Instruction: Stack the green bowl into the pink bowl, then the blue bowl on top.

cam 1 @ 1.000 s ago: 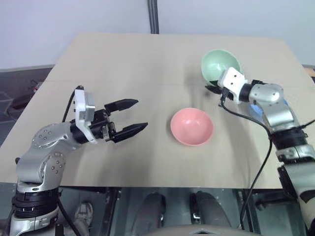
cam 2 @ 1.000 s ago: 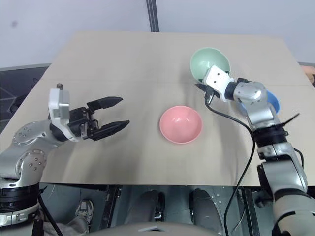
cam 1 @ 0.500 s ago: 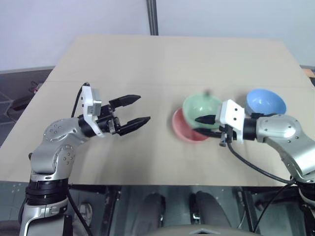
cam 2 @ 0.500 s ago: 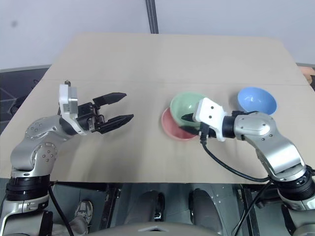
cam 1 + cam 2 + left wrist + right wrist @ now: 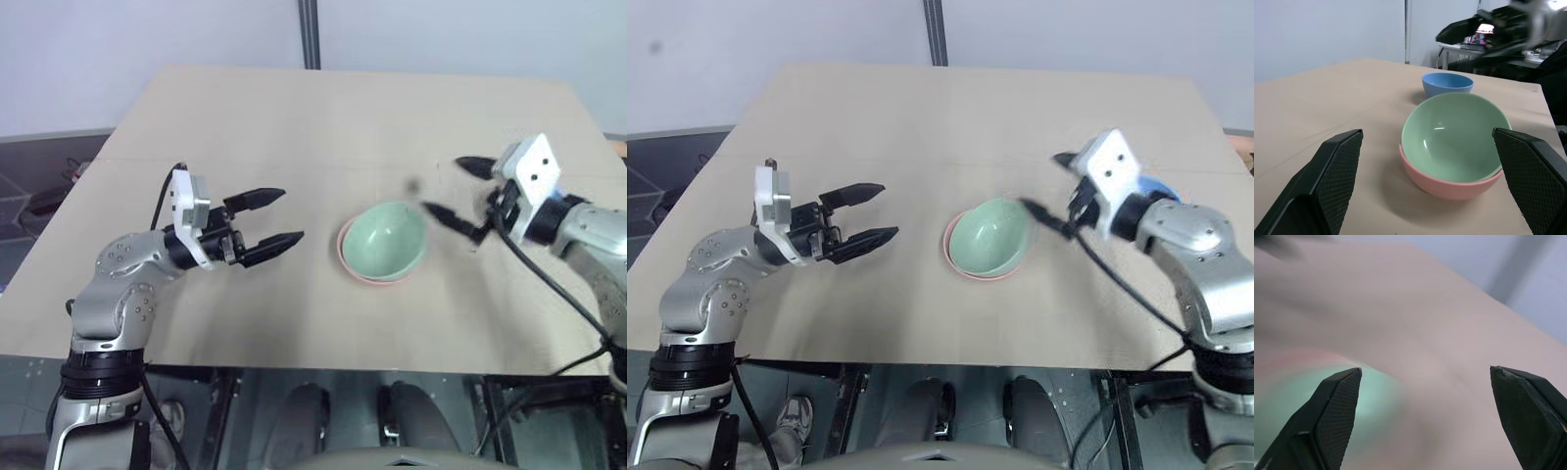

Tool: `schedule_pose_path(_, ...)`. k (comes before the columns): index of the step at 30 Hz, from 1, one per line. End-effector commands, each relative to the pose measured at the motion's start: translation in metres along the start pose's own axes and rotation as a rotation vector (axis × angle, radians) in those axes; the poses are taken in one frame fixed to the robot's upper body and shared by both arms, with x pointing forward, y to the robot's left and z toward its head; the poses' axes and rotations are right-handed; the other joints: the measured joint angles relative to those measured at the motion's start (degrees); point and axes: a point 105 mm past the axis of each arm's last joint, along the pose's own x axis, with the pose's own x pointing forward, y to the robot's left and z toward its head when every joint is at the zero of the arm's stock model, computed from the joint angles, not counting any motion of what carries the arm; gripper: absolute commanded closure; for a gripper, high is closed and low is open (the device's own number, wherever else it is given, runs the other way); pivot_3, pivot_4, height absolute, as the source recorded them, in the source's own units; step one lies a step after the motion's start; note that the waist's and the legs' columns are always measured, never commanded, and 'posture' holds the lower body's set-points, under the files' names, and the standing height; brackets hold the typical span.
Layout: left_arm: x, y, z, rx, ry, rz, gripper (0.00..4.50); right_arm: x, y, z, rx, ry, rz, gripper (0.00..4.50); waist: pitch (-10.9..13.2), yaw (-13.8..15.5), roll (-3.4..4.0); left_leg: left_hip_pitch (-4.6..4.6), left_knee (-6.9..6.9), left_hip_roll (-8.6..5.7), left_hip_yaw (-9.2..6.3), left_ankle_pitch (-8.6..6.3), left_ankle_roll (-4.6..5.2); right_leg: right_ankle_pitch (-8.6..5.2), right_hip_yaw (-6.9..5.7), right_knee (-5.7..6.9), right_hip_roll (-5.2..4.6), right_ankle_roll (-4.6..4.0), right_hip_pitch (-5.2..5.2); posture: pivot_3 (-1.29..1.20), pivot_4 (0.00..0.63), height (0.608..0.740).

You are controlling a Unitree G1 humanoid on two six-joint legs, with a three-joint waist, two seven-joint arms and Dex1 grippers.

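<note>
Tan table (image 5: pixel 245 117): green bowl (image 5: pixel 384 239) nested in pink bowl (image 5: pixel 1449 183).

no readable text, labels or numbers anywhere.

arms: silver-grey | claw (image 5: pixel 266 217): black fingers | cables: black

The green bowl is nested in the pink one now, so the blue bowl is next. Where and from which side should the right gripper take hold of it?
Probably by the rim. The blue bowl stands upright and apart from the green bowl and pink bowl, with its thin open edge exposed. The right gripper, open and beside it, could drop one finger inside and one outside the near wall, coming from above on the robot's right.
</note>
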Motion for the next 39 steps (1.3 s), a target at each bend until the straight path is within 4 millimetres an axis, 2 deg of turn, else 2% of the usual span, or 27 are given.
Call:
schedule_pose_path(1, 0.006, -0.002, 0.006, 0.039, -0.021, -0.022, 0.0, 0.0, -0.032, -0.042, 0.009, 0.114, -0.149, 0.1, 0.0, -0.1, 0.0, 0.01, 0.0, 0.0, 0.01, 0.0, 0.0, 0.0, 0.01, 0.01, 0.03, 0.0, 0.0, 0.0, 0.15, 0.74)
schedule_pose_path(3, 0.006, -0.004, 0.005, 0.041, -0.02, -0.025, 0.0, 0.004, -0.038, -0.076, 0.035, 0.204, -0.167, 0.1, 0.0, -0.2, 0.03, -0.01, -0.01, 0.0, 0.06, 0.0, 0.0, 0.0, 0.06, 0.04, 0.05, 0.0, -0.04, 0.0, 0.15, 0.74)
schedule_pose_path(6, 0.006, -0.006, 0.005, 0.041, -0.017, -0.024, 0.0, 0.008, -0.041, -0.106, 0.056, 0.284, -0.165, 0.1, 0.0, -0.5, 0.04, 0.0, -0.01, 0.03, 0.09, 0.0, 0.0, 0.0, 0.09, 0.03, 0.1, 0.0, -0.04, 0.0, 0.15, 0.74)
schedule_pose_path(8, 0.003, -0.007, 0.005, 0.037, -0.012, -0.013, 0.0, 0.011, -0.045, -0.114, 0.102, 0.294, -0.171, 0.64, 0.0, -0.8, 0.04, 0.01, -0.01, 0.06, 0.16, 0.0, 0.01, 0.0, 0.14, 0.03, 0.12, 0.0, -0.06, 0.0, 0.15, 0.74)
schedule_pose_path(9, 0.002, -0.007, 0.005, 0.037, -0.01, -0.009, 0.0, 0.012, -0.047, -0.114, 0.102, 0.291, -0.174, 0.9, 0.0, -0.9, 0.05, 0.03, -0.01, 0.06, 0.23, 0.0, 0.01, 0.0, 0.2, 0.04, 0.12, 0.0, -0.06, 0.0, 0.15, 0.74)
schedule_pose_path(12, -0.001, -0.008, 0.005, 0.037, -0.009, 0.004, 0.0, 0.015, -0.058, -0.103, 0.096, 0.251, -0.203, 2.44, 0.0, -0.8, 0.08, 0.05, -0.01, 0.06, 0.26, -0.01, 0.02, 0.0, 0.24, 0.06, 0.11, 0.01, -0.07, 0.0, 0.15, 0.74)
schedule_pose_path(16, 0.001, -0.011, 0.004, 0.036, -0.01, 0.008, 0.0, 0.014, -0.06, -0.101, 0.067, 0.246, -0.203, 4.04, 0.0, -0.4, 0.07, 0.05, -0.01, 0.08, 0.19, -0.01, 0.02, 0.01, 0.18, 0.05, 0.12, 0.01, -0.06, 0.0, 0.15, 0.74)
schedule_pose_path(17, 0.001, -0.011, 0.003, 0.036, -0.011, 0.01, 0.0, 0.014, -0.062, -0.098, 0.044, 0.239, -0.213, 4.33, 0.0, -0.3, 0.08, 0.02, -0.01, 0.07, 0.16, -0.01, 0.02, 0.0, 0.14, 0.03, 0.1, 0.01, -0.06, 0.0, 0.15, 0.74)
schedule_pose_path(18, 0.001, -0.011, 0.003, 0.036, -0.011, 0.014, 0.0, 0.013, -0.063, -0.093, 0.025, 0.224, -0.219, 4.43, 0.1, -0.3, 0.09, 0.0, -0.01, 0.07, 0.16, -0.01, 0.02, 0.0, 0.14, 0.03, 0.08, 0.01, -0.06, 0.0, 0.15, 0.74)
schedule_pose_path(20, 0.002, -0.01, 0.003, 0.034, -0.012, 0.024, 0.0, 0.013, -0.06, -0.074, -0.013, 0.161, -0.197, 4.43, 0.1, -0.3, 0.1, -0.02, -0.01, 0.05, 0.17, -0.01, 0.02, 0.0, 0.15, 0.01, 0.07, 0.01, -0.06, 0.0, 0.15, 0.74)
schedule_pose_path(21, 0.001, -0.01, 0.002, 0.035, -0.011, 0.027, 0.0, 0.014, -0.054, -0.062, -0.022, 0.114, -0.164, 4.43, 0.1, -0.3, 0.11, -0.03, -0.01, 0.05, 0.18, -0.01, 0.02, 0.0, 0.16, 0.0, 0.06, 0.01, -0.07, 0.0, 0.15, 0.74)
schedule_pose_path(27, 0.0, -0.005, 0.001, 0.039, 0.0, 0.046, 0.0, 0.001, 0.028, 0.027, -0.039, -0.198, 0.188, 4.43, 0.1, -0.6, 0.15, -0.02, -0.05, 0.15, 0.1, -0.02, 0.03, 0.0, 0.11, 0.02, 0.13, 0.01, -0.09, 0.0, 0.15, 0.74)
schedule_pose_path(30, 0.0, -0.004, 0.0, 0.042, 0.003, 0.05, 0.0, -0.009, 0.069, 0.056, -0.018, -0.272, 0.337, 4.43, 0.1, -0.5, 0.14, -0.01, -0.05, 0.15, 0.01, -0.02, 0.03, 0.0, 0.05, 0.02, 0.11, 0.01, -0.05, 0.0, 0.15, 0.74)
schedule_pose_path(32, 0.0, -0.003, 0.0, 0.044, 0.005, 0.051, 0.0, -0.015, 0.093, 0.063, -0.031, -0.278, 0.419, 4.43, 0.1, -0.2, 0.14, -0.01, -0.04, 0.13, -0.03, -0.02, 0.02, 0.0, 0.0, 0.01, 0.07, 0.01, -0.02, 0.0, 0.15, 0.74)
schedule_pose_path(35, 0.0, -0.003, -0.001, 0.046, 0.01, 0.051, 0.0, -0.018, 0.118, 0.061, -0.05, -0.254, 0.507, 4.43, 0.1, -0.1, 0.14, -0.01, 0.0, 0.08, -0.08, -0.01, 0.02, 0.0, -0.05, -0.01, 0.01, 0.01, 0.02, 0.0, 0.15, 0.74)
schedule_pose_path(37, -0.001, -0.003, -0.001, 0.045, 0.01, 0.05, 0.0, -0.011, 0.128, 0.049, -0.06, -0.205, 0.531, 4.43, 0.1, -0.1, 0.13, -0.01, 0.0, 0.07, -0.08, -0.01, 0.02, 0.0, -0.05, -0.02, 0.0, 0.01, 0.02, 0.0, 0.15, 0.74)
schedule_pose_path(39, 0.0, -0.004, -0.001, 0.044, 0.01, 0.048, 0.0, -0.003, 0.129, 0.038, -0.074, -0.154, 0.532, 4.43, 0.1, -0.3, 0.13, -0.01, 0.0, 0.06, -0.09, -0.01, 0.02, 0.0, -0.05, -0.02, 0.01, 0.0, 0.01, 0.0, 0.15, 0.74)
